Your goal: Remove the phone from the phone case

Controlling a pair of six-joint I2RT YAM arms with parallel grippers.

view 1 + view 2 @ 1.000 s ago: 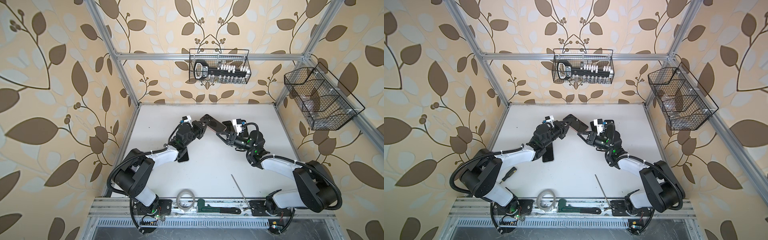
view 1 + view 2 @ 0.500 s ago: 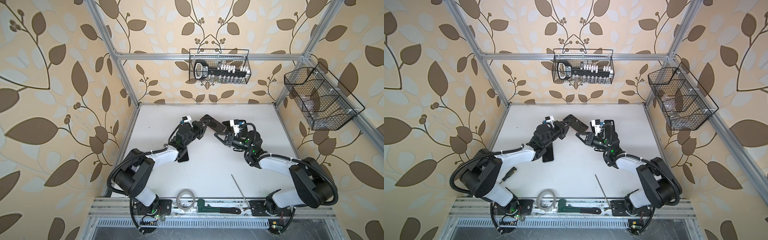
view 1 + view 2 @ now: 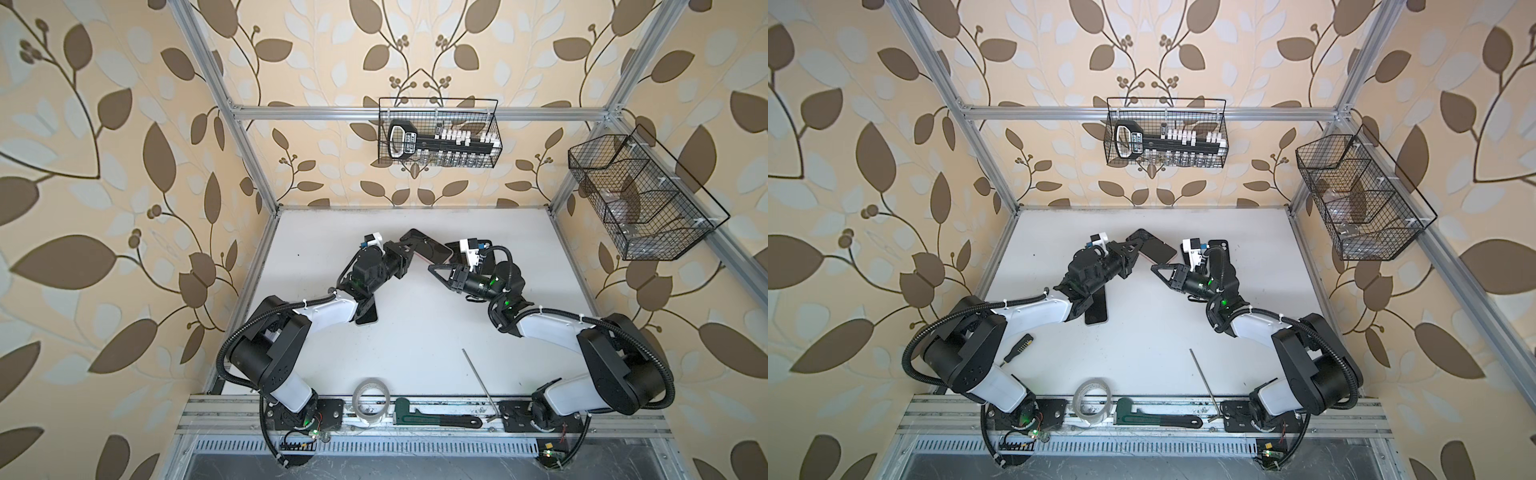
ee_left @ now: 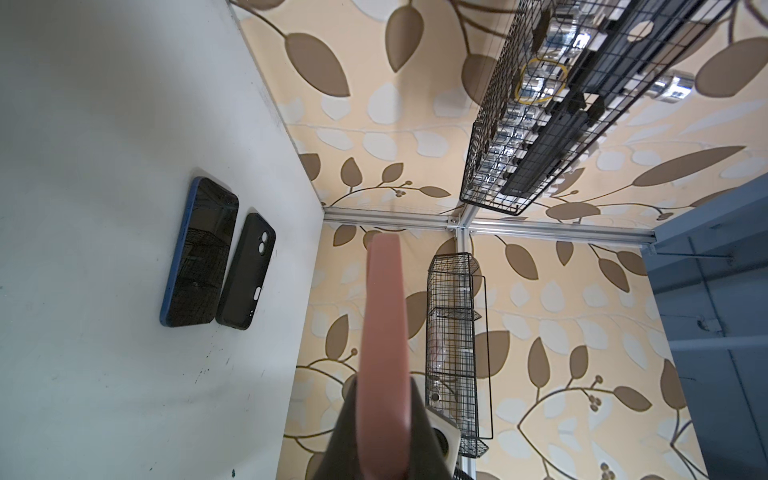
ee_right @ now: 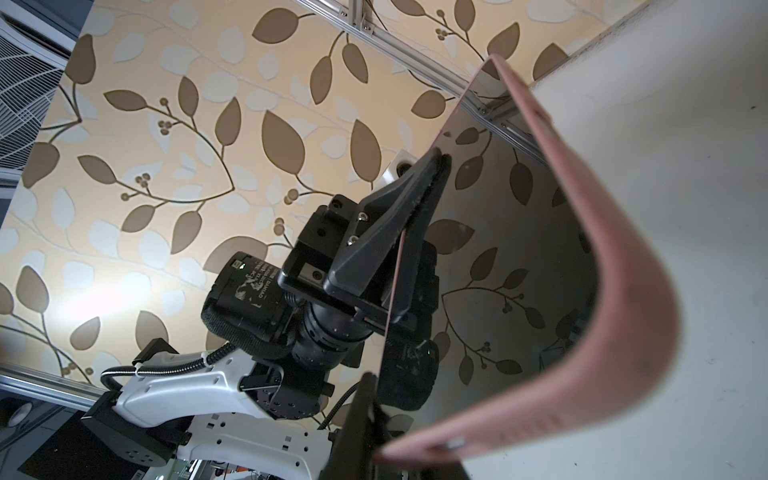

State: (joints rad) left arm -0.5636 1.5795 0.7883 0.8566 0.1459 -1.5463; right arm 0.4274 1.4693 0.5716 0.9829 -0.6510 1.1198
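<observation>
A phone (image 3: pixel 428 247) (image 3: pixel 1156 249) in a pink phone case (image 5: pixel 623 291) hangs tilted above the white table, in both top views. My left gripper (image 3: pixel 409 245) (image 3: pixel 1136 245) is shut on it, one finger (image 5: pixel 415 195) on the glossy screen (image 5: pixel 519 270) and one on the back. The left wrist view shows the pink case edge (image 4: pixel 382 332) running out from between those fingers. My right gripper (image 3: pixel 434 268) (image 3: pixel 1156 268) (image 5: pixel 368 399) sits at the phone's near corner. Its fingers are nearly together, pinching the case's edge there.
A dark blue phone (image 4: pixel 199 257) and an empty black case (image 4: pixel 249 274) lie side by side on the table. Another dark phone (image 3: pixel 368 316) lies under the left arm. Wire baskets (image 3: pixel 438 133) (image 3: pixel 640 199) hang on the walls. Tape roll (image 3: pixel 371 397), wrench (image 3: pixel 436 417) and rod (image 3: pixel 480 382) lie at the front.
The right gripper has stayed about where it was, at the phone's corner. The left gripper and the phone have stayed put.
</observation>
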